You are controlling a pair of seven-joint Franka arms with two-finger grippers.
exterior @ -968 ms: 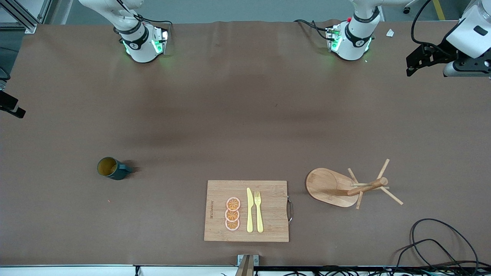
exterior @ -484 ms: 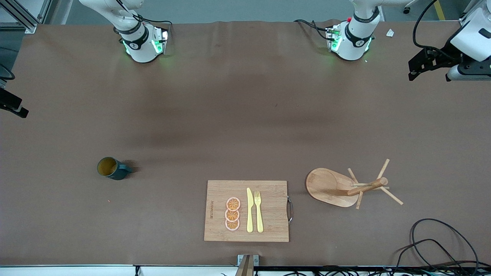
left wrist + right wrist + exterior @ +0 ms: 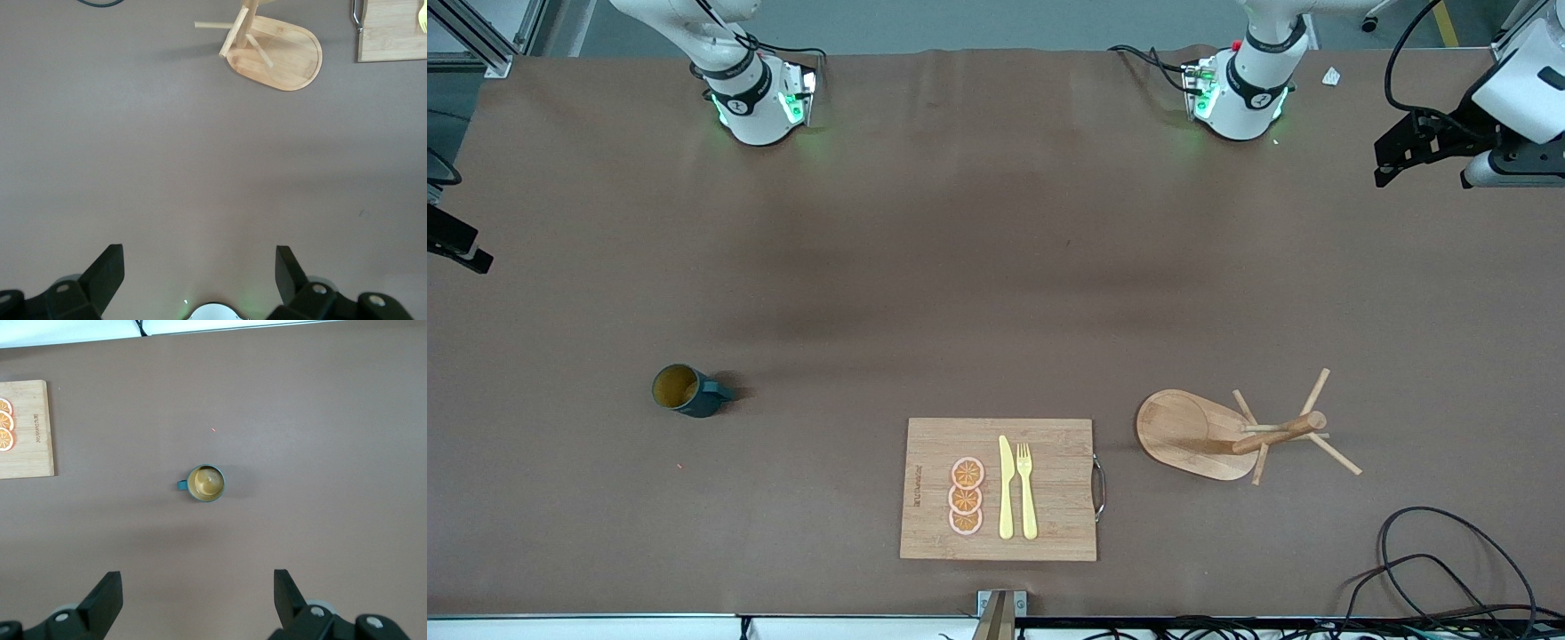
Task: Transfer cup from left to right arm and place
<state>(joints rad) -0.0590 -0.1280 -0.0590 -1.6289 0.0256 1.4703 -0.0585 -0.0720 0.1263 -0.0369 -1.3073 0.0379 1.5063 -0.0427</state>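
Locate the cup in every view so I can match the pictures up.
Front view: the cup stands upright on the table toward the right arm's end, apart from the cutting board.
Left wrist view: the cup is not in it.
Right wrist view: the cup sits mid-picture, seen from above, tan inside showing.
Shared landmark: the cutting board, whose orange slices show in the front and right wrist views.

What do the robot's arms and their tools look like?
Both arms are white with black rings and green lights glowing at their bases. Black cables run to them. The left tool and right tool each have two black, wedge-shaped fingers.
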